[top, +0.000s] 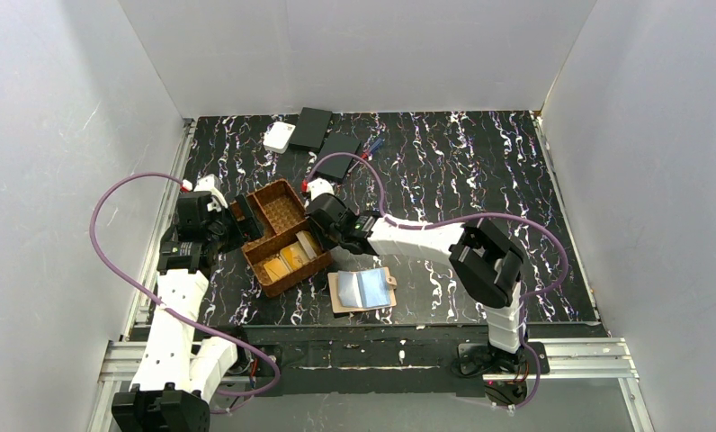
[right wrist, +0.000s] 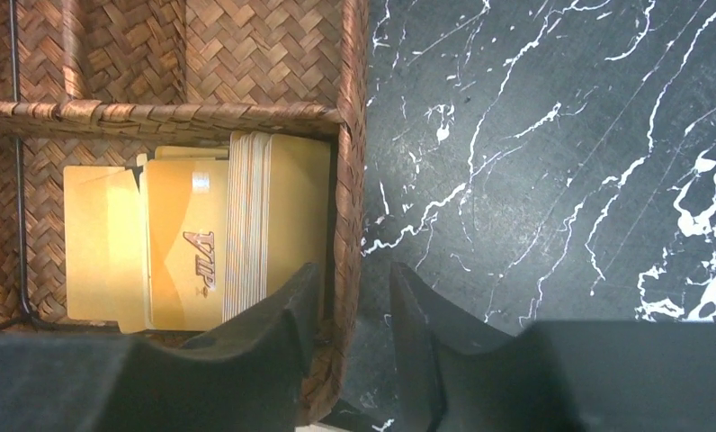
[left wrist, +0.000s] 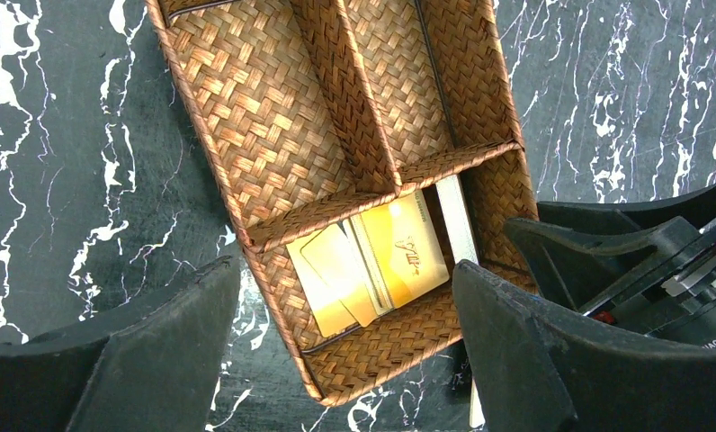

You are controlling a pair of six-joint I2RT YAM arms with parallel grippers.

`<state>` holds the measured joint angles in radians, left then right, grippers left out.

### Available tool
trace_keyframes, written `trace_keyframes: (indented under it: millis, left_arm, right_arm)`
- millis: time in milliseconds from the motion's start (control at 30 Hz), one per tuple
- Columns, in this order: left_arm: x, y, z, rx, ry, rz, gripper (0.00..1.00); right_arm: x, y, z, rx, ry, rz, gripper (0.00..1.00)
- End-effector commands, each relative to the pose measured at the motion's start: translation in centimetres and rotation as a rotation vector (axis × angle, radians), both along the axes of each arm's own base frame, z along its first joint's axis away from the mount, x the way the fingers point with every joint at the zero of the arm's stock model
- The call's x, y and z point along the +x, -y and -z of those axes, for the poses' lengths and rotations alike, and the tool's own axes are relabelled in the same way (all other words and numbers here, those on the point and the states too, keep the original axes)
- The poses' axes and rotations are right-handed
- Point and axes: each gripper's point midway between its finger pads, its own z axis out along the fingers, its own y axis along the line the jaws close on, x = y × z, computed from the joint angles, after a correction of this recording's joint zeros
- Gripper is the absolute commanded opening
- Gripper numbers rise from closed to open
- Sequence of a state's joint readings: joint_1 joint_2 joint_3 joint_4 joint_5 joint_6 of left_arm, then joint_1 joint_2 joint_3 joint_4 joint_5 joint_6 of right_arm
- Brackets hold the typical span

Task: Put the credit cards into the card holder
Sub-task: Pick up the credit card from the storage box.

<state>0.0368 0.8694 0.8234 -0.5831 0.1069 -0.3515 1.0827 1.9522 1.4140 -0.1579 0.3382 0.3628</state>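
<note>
Several orange-gold credit cards lie in the near compartment of a brown woven tray. The left wrist view shows them overlapping. The right wrist view shows flat cards and a stack on edge. The tan card holder lies open on the table right of the tray, its shiny bluish inside facing up. My left gripper is wide open, its jaws spanning the tray's near end. My right gripper is open a little and straddles the tray's right wall, one finger inside by the stack.
Two flat black boxes and a white square box lie at the back of the black marbled table. White walls enclose three sides. The tray's other compartments hold nothing.
</note>
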Motion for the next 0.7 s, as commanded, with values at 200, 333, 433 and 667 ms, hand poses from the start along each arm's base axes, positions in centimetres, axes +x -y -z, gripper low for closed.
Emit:
trace_keyframes:
  millis: [200,333,433,667]
  left_arm:
    - [-0.1,-0.1,0.4,0.001,-0.006,-0.008,0.87]
    - [-0.1,-0.6,0.4,0.014,-0.009,-0.044,0.88]
    - [-0.1,-1.0,0.5,0.026,-0.012,-0.063,0.89]
    - [-0.3,-1.3,0.3,0.037,-0.006,-0.078,0.89]
  right_arm:
    - [-1.2,-1.8,-7.5,0.023,0.1,-0.068,0.67]
    - [-2.7,-3.9,-7.5,0.078,0.046,-0.129,0.72]
    - [-3.1,-5.2,-7.0,0.115,0.01,-0.143,0.72]
    - [-2.7,-6.1,-4.8,0.1,-0.018,-0.122,0.64]
